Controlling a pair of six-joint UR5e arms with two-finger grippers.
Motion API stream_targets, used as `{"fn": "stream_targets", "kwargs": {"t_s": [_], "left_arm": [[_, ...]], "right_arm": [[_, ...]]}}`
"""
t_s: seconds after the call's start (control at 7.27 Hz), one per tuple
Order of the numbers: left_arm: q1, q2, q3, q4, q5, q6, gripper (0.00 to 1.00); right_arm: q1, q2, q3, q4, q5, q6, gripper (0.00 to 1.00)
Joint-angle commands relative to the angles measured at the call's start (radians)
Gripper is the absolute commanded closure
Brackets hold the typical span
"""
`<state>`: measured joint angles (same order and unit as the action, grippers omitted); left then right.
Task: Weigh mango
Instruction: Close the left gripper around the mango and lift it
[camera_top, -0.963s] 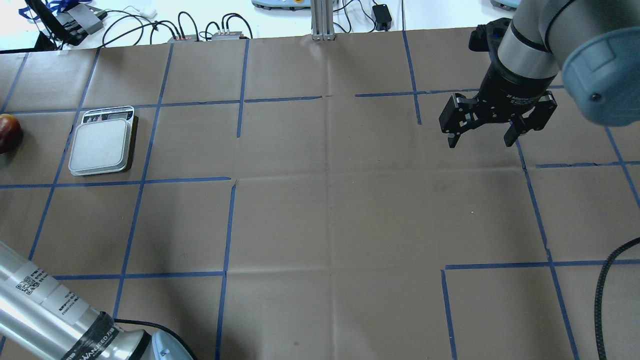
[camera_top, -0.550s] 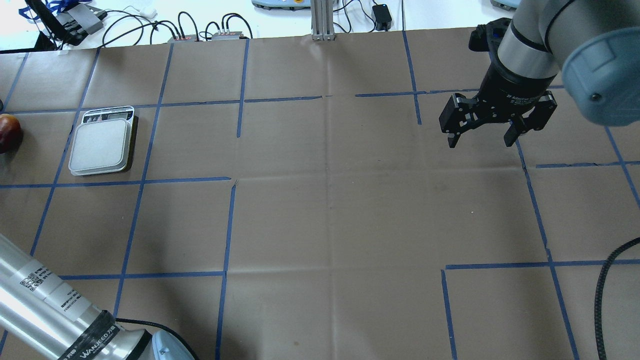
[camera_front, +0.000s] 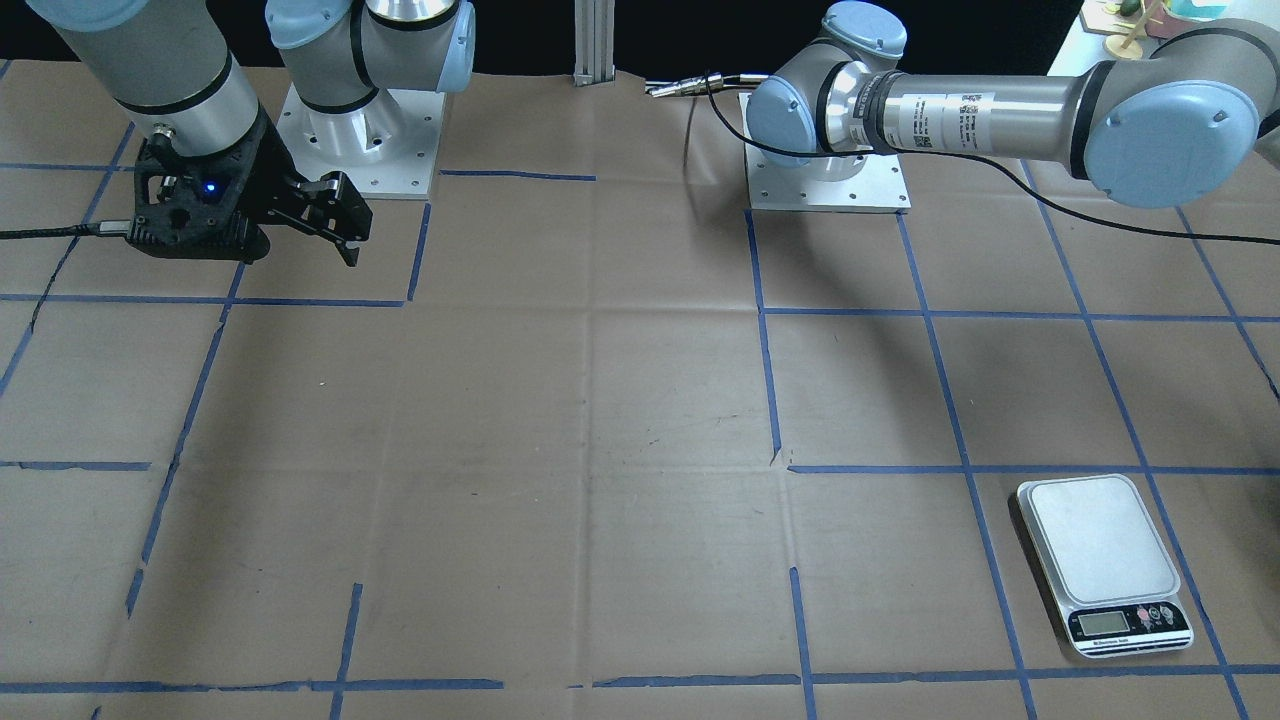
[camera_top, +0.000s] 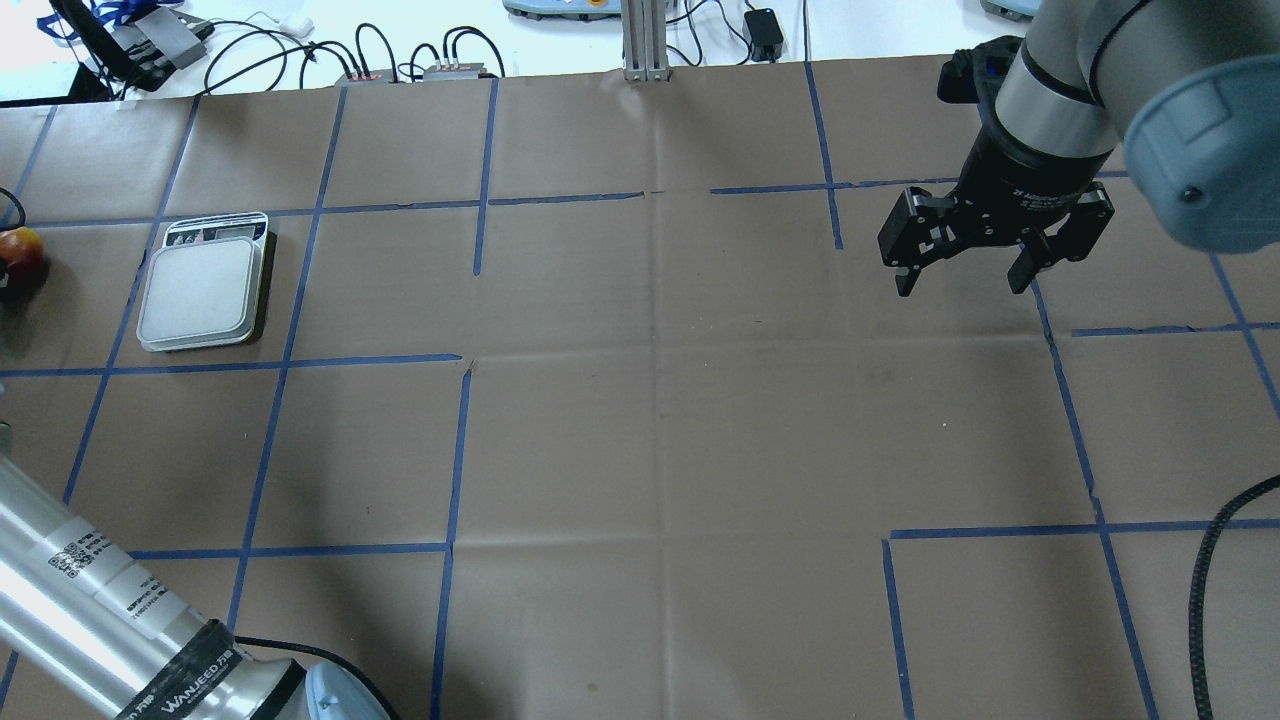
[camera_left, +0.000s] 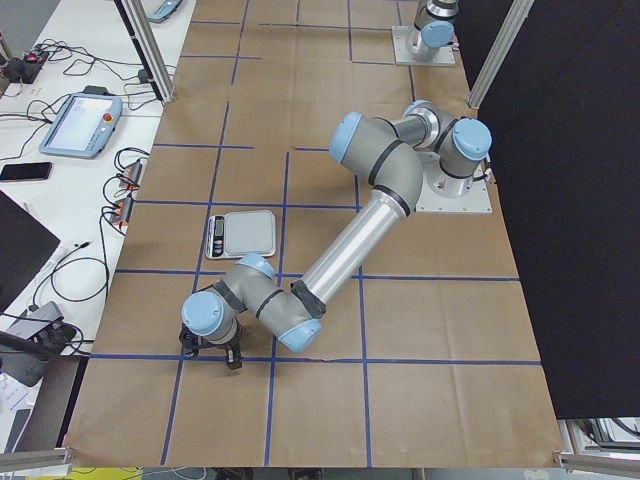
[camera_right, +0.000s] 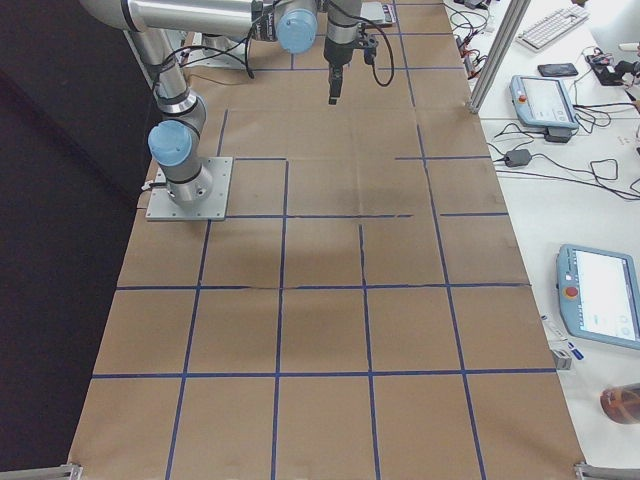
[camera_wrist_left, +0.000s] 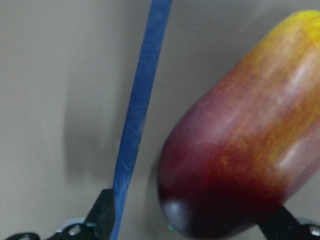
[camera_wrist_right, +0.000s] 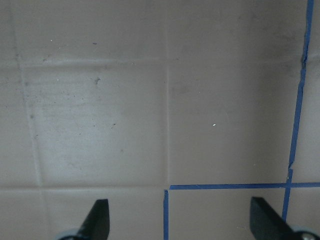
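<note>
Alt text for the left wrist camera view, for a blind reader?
A glossy dark red mango, yellow at its upper end, fills the frame's right side on brown paper. A blue tape line runs beside it, and the fingertips of the open left gripper flank its dark end.

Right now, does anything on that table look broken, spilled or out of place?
Nothing stands out. The scale sits flat with its platform bare, and the mango lies intact on the brown paper. Only the blue tape grid has gaps.

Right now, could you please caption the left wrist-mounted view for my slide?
Open left pincer framing the dark end of a glossy red-and-yellow oval mango, beside a blue tape line on brown paper.
</note>
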<state>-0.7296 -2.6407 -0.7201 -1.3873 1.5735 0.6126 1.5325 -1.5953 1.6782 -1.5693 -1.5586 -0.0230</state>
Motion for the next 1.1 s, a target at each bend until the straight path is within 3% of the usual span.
{"fn": "stream_targets", "kwargs": {"t_s": [0.0,0.69,0.96], "left_arm": [[-0.022,-0.002,0.002,0.031,0.002,0.002,0.01],[-0.022,-0.013,0.001,0.045,0.005,0.059,0.01],[-0.022,-0.015,0.001,0.045,0.005,0.059,0.16]], "right_arm": [[0.000,0.000,0.000,0.000,0.000,0.000,0.00],[0.000,0.000,0.000,0.000,0.000,0.000,0.00],[0.000,0.000,0.000,0.000,0.000,0.000,0.00]]}}
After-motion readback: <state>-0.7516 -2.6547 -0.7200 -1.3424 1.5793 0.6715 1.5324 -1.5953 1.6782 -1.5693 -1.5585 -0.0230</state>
